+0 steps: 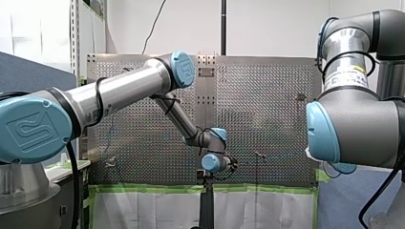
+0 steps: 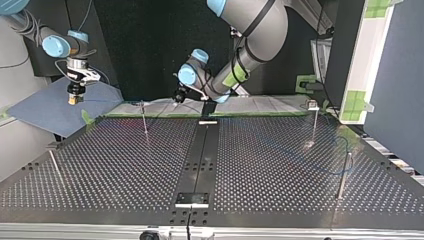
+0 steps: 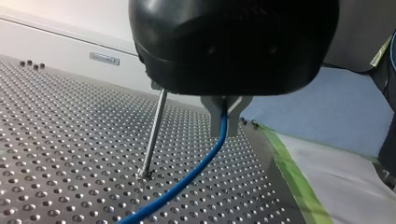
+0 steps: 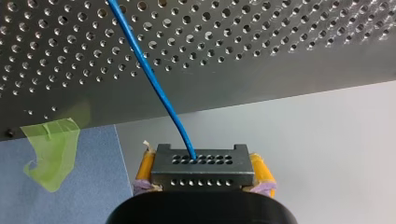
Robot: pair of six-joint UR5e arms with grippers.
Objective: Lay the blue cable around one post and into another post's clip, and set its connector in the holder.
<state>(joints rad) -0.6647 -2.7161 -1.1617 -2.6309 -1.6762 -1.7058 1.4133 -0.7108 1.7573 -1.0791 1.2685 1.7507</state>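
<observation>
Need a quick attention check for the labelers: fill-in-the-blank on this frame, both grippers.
The thin blue cable runs into the dark grey perforated connector block, which my right gripper holds between ____ pads.
My left gripper pinches the cable beside a slim metal ____.
In the top view my right gripper hangs over the blue mat at the view's ____.
Missing: yellow; post; left.

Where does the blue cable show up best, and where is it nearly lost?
Left wrist view: blue cable stands out against the light-catching table. Right wrist view: plain too, rising from the connector. Top view: faint, the table being dark there.
</observation>
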